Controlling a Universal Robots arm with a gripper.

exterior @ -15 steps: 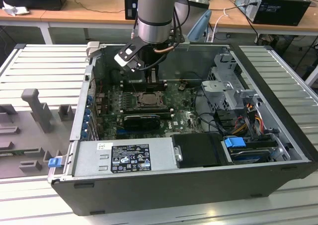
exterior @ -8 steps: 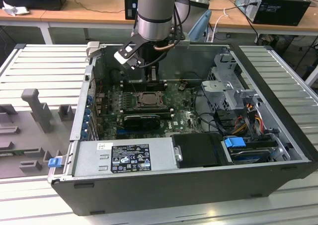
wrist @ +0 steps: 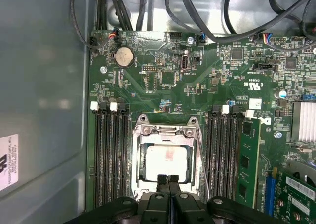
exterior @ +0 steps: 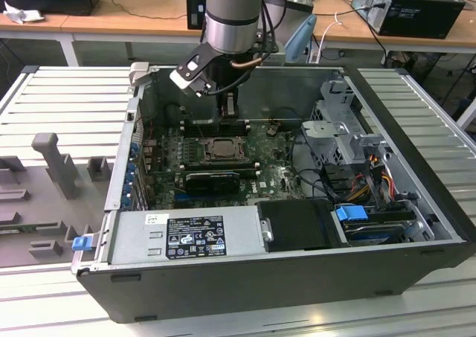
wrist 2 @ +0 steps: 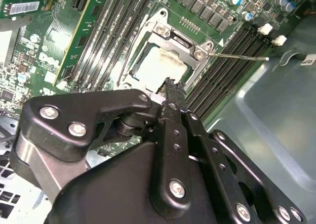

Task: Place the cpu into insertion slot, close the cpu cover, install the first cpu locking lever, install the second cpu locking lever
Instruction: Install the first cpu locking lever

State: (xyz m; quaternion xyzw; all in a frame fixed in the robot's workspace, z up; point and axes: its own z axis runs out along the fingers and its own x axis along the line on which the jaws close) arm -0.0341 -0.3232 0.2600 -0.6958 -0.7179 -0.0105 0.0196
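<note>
The cpu [wrist: 167, 160] is seated and the cover [wrist: 167, 130] lowered over it — one lever [wrist 2: 242, 57] is judged not yet latched — while the gripper [wrist: 169, 179], fingers pressed together on nothing, is poised at the cover's edge.

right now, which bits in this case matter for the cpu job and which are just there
Job: cpu, cover lying over it, lever sticking out sideways, shut pincer just above the cpu.

Just there: memory slots, coin cell, graphics card, power supply.
</note>
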